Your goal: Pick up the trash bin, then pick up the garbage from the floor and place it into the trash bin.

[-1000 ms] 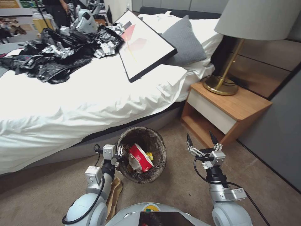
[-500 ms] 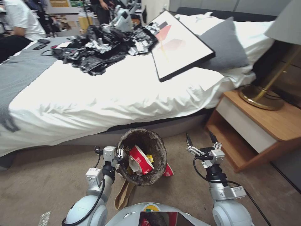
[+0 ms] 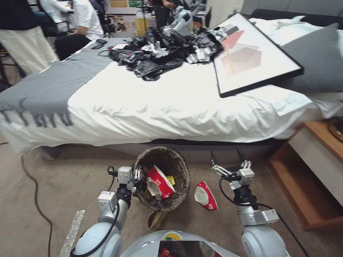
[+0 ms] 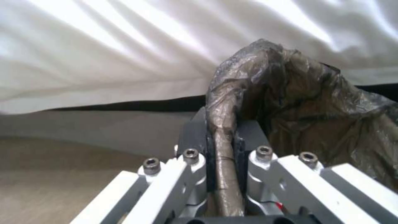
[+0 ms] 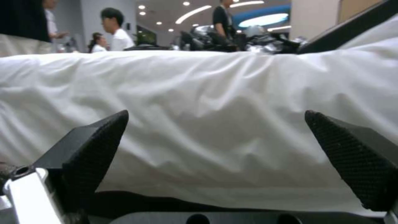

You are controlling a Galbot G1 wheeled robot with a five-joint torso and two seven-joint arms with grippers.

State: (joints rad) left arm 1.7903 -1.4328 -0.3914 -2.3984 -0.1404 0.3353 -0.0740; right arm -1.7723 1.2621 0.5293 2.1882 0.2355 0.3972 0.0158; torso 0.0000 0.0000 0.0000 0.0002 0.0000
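Note:
The trash bin (image 3: 175, 194), a small round bucket lined with a brown bag, hangs in front of me beside the bed. My left gripper (image 3: 137, 175) is shut on its bag-covered rim (image 4: 222, 146), with the rim pinched between the fingers. Inside the bin lie a red-and-white carton (image 3: 159, 182) and a yellow wrapper (image 3: 170, 179). Garbage lies on the carpet: a red-and-white carton (image 3: 205, 195) just right of the bin and a tan paper piece (image 3: 156, 219) below it. My right gripper (image 3: 225, 157) is held open to the right of the carton, facing the bed sheet (image 5: 215, 102).
The bed (image 3: 160, 107) spans the view ahead, carrying black plastic sheets (image 3: 160, 57), a framed picture (image 3: 250, 57) and a grey pillow (image 3: 318, 60). A wooden nightstand (image 3: 314, 167) stands at the right. A cable (image 3: 35, 196) and a silvery strip (image 3: 73, 230) lie on the left carpet.
The camera has swung left, so the bed and nightstand slid right. The red-and-white carton on the floor came into view beside the bin. Both grippers hold their poses.

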